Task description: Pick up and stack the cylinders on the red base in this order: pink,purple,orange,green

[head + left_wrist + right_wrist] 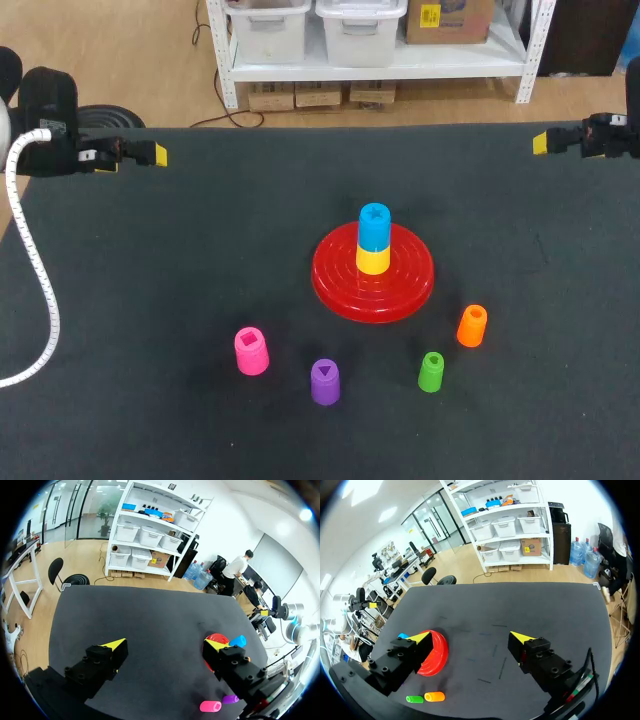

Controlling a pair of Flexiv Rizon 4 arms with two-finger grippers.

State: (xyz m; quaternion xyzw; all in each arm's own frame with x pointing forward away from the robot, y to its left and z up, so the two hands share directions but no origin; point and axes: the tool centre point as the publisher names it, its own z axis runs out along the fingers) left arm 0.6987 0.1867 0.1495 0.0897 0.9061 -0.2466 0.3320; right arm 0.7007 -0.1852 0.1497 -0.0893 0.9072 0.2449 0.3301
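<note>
The red base (335, 278) is seen near the middle of the dark desk (180, 260). On its centre a yellow cylinder (373, 261) is standing, with a blue cylinder (374, 226) stacked on top of it. The four other pieces are placed upright on the desk in a loose arc on the near side of the base, and none is touching it. The pink cylinder (251, 351) is found at the left, and the purple cylinder (325, 382) near it. The green cylinder (431, 371) comes next, and the orange cylinder (472, 325) is closest to the right rim of the base. The left end effector (165, 644) is positioned over the far left corner of the desk, well apart from all pieces. Its fingers are spread wide and nothing is gripped between them. The right end effector (471, 637) is positioned at the far right corner, equally wide and without load. In the head view only one yellow tip of each is made out clearly (the second finger of the left one shows just as a thin yellow strip there), and the right arm is cut off by the frame. In the left wrist view the base is mostly covered by one finger and the purple cylinder is partly hidden behind it. In the right wrist view one side of the base and nearly all of the blue cylinder are hidden behind a finger.
</note>
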